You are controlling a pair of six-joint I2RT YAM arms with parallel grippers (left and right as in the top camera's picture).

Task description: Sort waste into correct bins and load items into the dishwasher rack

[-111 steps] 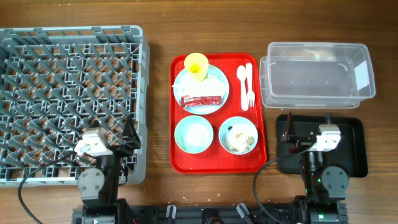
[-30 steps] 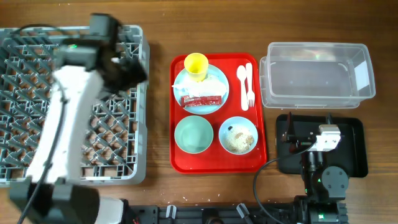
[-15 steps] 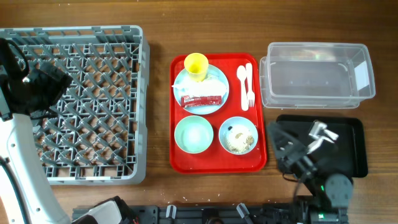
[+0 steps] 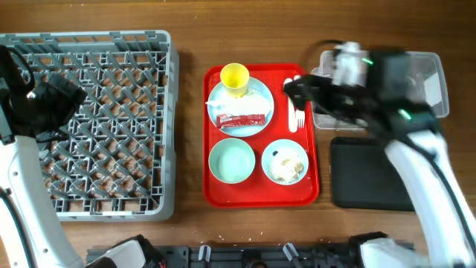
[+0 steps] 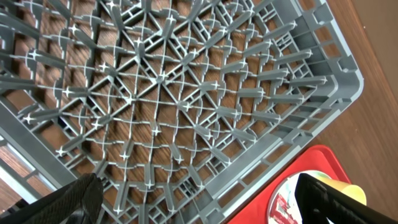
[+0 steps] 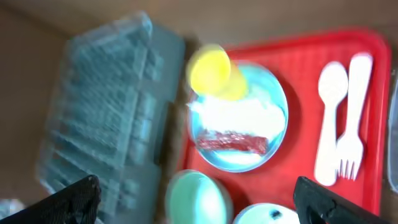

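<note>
Centring the wide-open right gripper [image 4: 292, 88] over the white napkin on the plate, upper centre, before closing looks wise; left gripper [image 4: 73, 98] hangs released, far left

Grey gridded rack [image 4: 89, 35], red serving tray [image 4: 256, 195], yellow cup [image 4: 234, 76], pale blue plate [image 4: 258, 99], black tray [image 4: 368, 175]

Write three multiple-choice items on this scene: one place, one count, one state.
1. Pale blue-green bowls on the red plastic serving tray: A one; B two; C three.
2. The small yellow cup stands: A in a bowl; B on the pale blue round plate; C on the tray's bare floor.
3. The right gripper is: A shut on the cup; B shut on a bowl; C open.
Answers: 1 B, two side by side; 2 B, it rests at the plate's far edge; 3 C, fingers wide apart, gripping nothing.
</note>
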